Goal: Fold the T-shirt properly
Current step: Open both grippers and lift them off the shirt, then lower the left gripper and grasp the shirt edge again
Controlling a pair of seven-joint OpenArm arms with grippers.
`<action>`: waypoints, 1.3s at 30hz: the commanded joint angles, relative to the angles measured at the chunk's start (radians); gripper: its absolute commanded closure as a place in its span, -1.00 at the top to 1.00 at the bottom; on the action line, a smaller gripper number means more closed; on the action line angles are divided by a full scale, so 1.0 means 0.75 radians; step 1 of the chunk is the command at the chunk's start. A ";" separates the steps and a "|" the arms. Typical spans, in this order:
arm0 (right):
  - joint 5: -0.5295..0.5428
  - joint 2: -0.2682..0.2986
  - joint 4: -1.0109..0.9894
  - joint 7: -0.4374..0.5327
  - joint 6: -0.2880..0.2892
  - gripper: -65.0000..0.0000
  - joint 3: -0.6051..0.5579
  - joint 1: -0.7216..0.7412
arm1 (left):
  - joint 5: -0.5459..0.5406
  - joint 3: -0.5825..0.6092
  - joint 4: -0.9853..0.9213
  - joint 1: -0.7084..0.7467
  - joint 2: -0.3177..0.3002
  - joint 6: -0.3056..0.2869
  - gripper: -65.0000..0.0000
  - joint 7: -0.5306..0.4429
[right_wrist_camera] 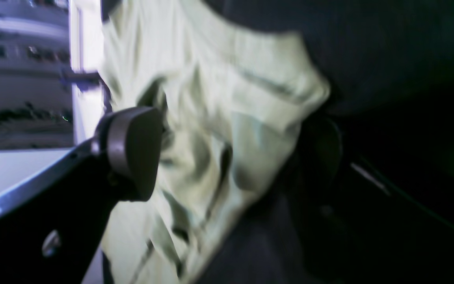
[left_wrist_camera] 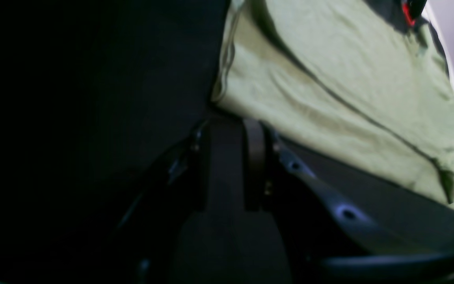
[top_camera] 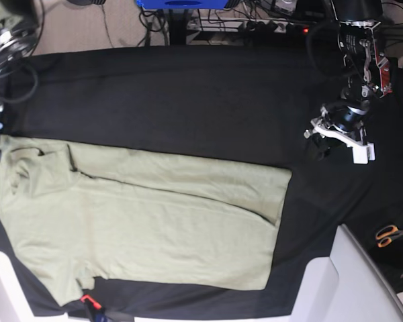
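The pale green T-shirt (top_camera: 154,215) lies spread on the black cloth (top_camera: 188,100), collar end at the left, hem at the right. My right gripper (right_wrist_camera: 227,150) is open at the shirt's left end. Bunched shirt fabric (right_wrist_camera: 211,118) fills the space between its grey pad (right_wrist_camera: 132,150) and the far finger. My left gripper (top_camera: 320,144) hangs over bare black cloth, right of the shirt's upper right corner (top_camera: 289,173). In the left wrist view its dark fingertips (left_wrist_camera: 252,134) sit close together just short of that corner (left_wrist_camera: 219,94); the dark hides how its jaws stand.
Orange-handled scissors (top_camera: 389,235) lie at the right edge of the cloth. A white surface (top_camera: 363,282) borders the cloth at the lower right. A small red-tipped object (top_camera: 87,300) sits at the shirt's lower left edge. Cables and a blue object (top_camera: 181,3) run along the back.
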 commanded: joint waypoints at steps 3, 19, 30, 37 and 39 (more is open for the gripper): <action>-0.061 0.060 -0.145 -0.013 -0.019 0.57 -0.003 0.040 | -0.023 0.000 0.022 -0.008 -0.020 -0.013 -0.62 -0.022; -0.061 0.060 -0.180 -0.021 -0.012 -1.00 -0.122 0.048 | -0.023 0.002 -0.080 -0.079 0.013 -0.013 0.58 -0.022; -0.061 0.060 -0.173 -0.070 -0.010 -1.00 -0.124 0.030 | -0.023 0.080 -0.475 -0.351 0.113 -0.013 0.61 -0.034; -0.059 0.064 -0.171 -0.072 -0.008 -1.00 -0.124 0.013 | -0.023 0.113 -0.704 -0.470 0.181 -0.013 0.61 -0.175; -0.059 0.064 -0.171 -0.072 -0.008 -1.00 -0.124 0.005 | -0.023 0.113 -0.747 -0.488 0.193 -0.013 0.61 -0.186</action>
